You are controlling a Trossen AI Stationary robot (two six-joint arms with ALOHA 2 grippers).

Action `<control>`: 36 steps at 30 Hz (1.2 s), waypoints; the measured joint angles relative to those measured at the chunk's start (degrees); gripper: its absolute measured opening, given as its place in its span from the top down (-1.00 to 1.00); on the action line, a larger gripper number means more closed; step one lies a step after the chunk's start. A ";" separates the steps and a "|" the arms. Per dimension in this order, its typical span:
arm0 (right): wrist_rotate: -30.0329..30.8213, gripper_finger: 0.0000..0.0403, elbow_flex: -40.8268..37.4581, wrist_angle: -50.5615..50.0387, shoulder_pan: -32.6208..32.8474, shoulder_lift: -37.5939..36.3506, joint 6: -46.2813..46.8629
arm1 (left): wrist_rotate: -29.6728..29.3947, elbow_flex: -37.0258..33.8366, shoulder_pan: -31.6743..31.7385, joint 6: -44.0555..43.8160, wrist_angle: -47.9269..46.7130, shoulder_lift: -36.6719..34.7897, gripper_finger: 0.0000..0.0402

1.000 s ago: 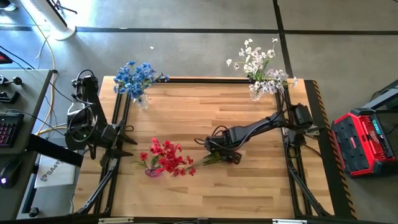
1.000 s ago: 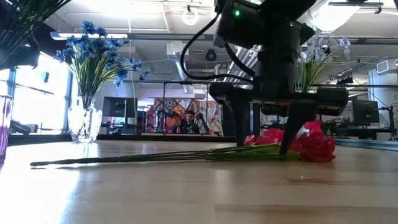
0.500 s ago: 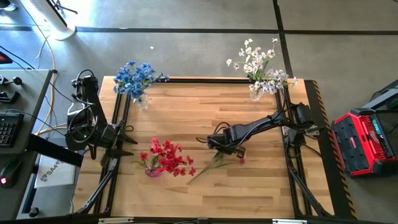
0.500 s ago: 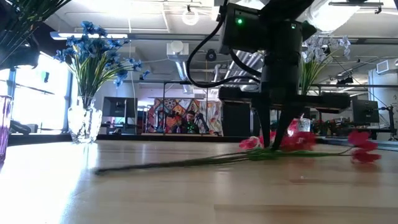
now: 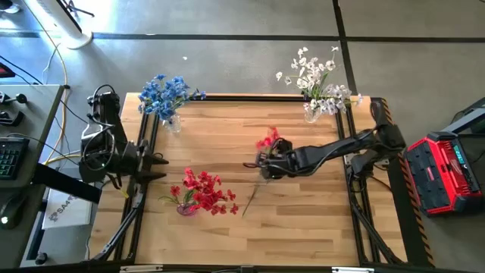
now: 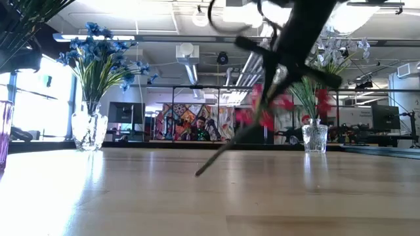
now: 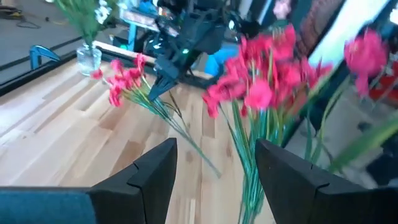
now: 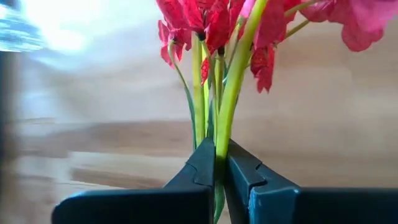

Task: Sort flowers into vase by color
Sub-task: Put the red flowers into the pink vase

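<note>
My right gripper (image 5: 265, 164) is over the middle of the table, shut on a red flower spray (image 5: 267, 142). The spray's blossoms (image 6: 264, 110) are raised and its thin green stem slants down to a free end (image 5: 244, 213). A purple-tinted vase with red flowers (image 5: 198, 193) stands near the left front. A glass vase of blue flowers (image 5: 168, 97) stands at the far left and a glass vase of white flowers (image 5: 314, 83) at the far right. My left gripper (image 5: 161, 166) waits open at the table's left edge, level with the red vase. My right gripper pinches the bundled green stems (image 8: 219, 144) between its two fingers, just below the blossoms. The fingers slant down from the table's right and lie across the stem. The spray is tilted, blossoms up and toward the far edge; whether its lower end (image 6: 197, 174) touches the table I cannot tell.
A red and black case (image 5: 445, 172) sits on the floor beyond the table's right edge. A desk with a keyboard (image 5: 9, 155) stands left of the table. Bare wood (image 5: 303, 227) lies at the near right.
My right gripper has shut on the red spray that lay flat on the table, then risen, rolled and gone a little toward the far edge. The blossom end has swung up and toward the far side, while the stem's free end has stayed low.
</note>
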 joint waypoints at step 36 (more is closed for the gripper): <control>-13.39 1.00 0.16 68.58 -4.02 -11.78 -94.45 | 11.74 11.43 24.46 27.54 37.90 15.38 -0.21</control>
